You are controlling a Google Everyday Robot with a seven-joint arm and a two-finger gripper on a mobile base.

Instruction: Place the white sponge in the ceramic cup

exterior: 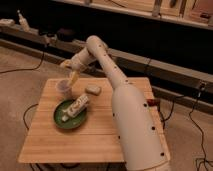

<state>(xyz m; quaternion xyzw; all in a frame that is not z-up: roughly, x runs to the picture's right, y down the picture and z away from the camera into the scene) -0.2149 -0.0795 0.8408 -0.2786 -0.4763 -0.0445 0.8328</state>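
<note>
Tabletop [107, 132]: light wooden slats, centre to lower left of the frame.

Ceramic cup [64, 88]: small, round, whitish, upright near the upper-left edge of the tabletop, just above the green dish.

White sponge [92, 90]: small cream block lying flat on the tabletop, right of the ceramic cup and apart from it. Its long axis runs roughly left to right across the frame, tilted slightly down to the right.

Green dish [59, 118]: wide, round, left part of the tabletop. It holds a long white patterned object [78, 106], lying diagonally from lower left to upper right, its upper end over the rim.

Gripper [73, 77]: yellowish tip at the end of the white arm [131, 122], pointing down just above and right of the ceramic cup's rim. The jaws are apart. It is left of the sponge, not touching it.
</note>
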